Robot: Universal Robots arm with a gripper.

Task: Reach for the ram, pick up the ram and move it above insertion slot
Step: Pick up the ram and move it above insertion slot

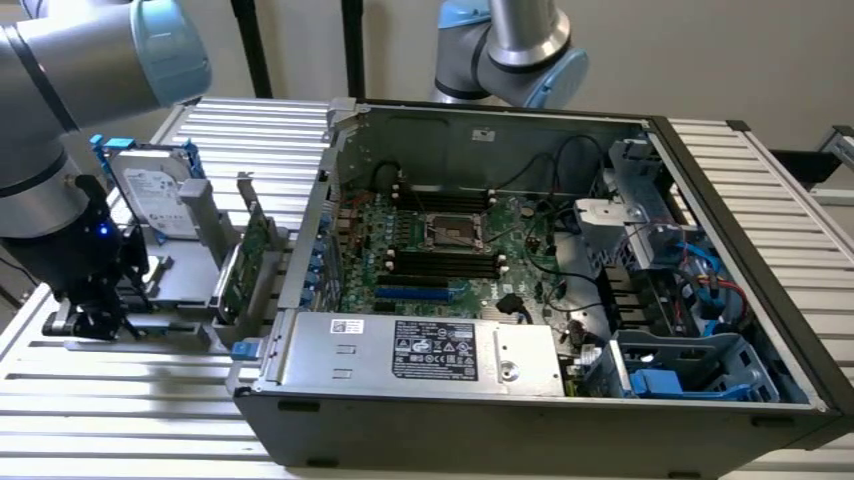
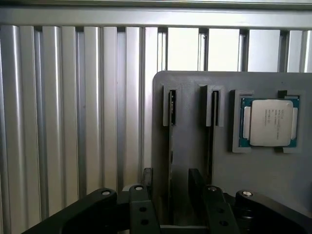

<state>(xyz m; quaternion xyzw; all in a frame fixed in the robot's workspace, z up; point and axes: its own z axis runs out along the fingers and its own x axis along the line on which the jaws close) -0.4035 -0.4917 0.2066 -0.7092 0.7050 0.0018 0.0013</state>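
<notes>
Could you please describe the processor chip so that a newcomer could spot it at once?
Beside the open computer case, on the exterior view's left, a grey holder sits on the slatted table. The processor chip lies in a square recess of it; unlike the two narrow slots alongside, it is a silver square with a blue-green rim.

The worktop is made of pale, ribbed aluminium slats laid side by side with dark grooves between them. Soft, even light falls on it, leaving a faint sheen on the ridges and only weak shadows. Beyond the worktop's far edge stands a plain cream wall, with two black upright posts rising before it. In the wrist view the worktop's slats run to a cross rail.
</notes>
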